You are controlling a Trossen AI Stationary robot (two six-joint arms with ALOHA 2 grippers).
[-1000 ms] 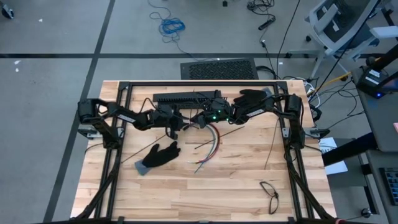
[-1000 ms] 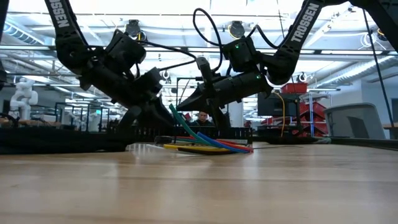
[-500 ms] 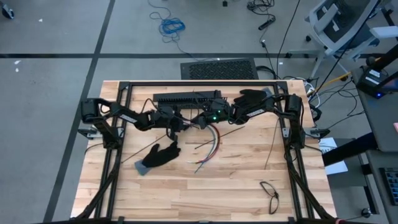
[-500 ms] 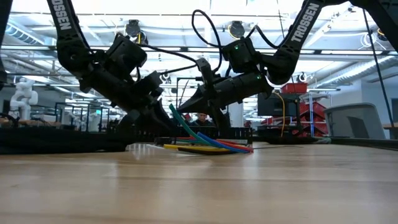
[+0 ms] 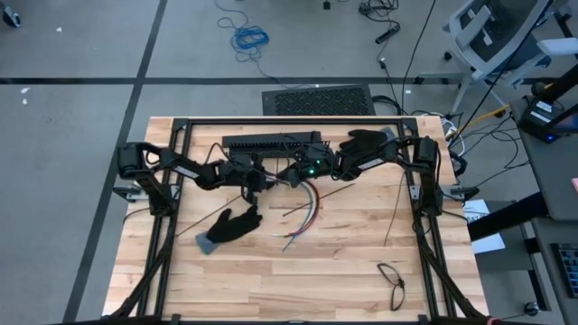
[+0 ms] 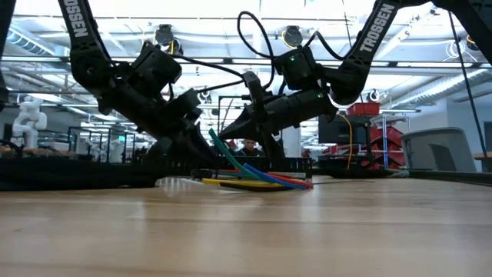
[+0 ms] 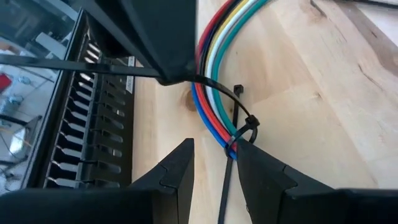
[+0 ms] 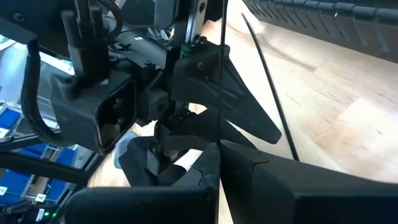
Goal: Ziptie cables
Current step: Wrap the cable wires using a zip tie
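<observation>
Over the last second very little shifts: the left arm draws back a touch, its wrist dipping slightly in the low view, while the right arm holds as it was. To me that reads as the tie being cinched rather than a new step starting.

The cables lie near the middle of the tabletop, just in front of the long black slotted bar. A zip tie is looped around the bundle, its head at the inner side of the curve. The left claw straddles that spot with its fingers parted; a separate loose tie on the table shows through the gap, apparently not pinched. The right claw has its fingers closed on a thin black strip, seemingly the looped tie's tail.

From above, the bundle's long axis runs from the claws toward the near edge, bowing slightly, with the loose ends fanned out and pointing at the front. A black glove lies just beside them.
</observation>
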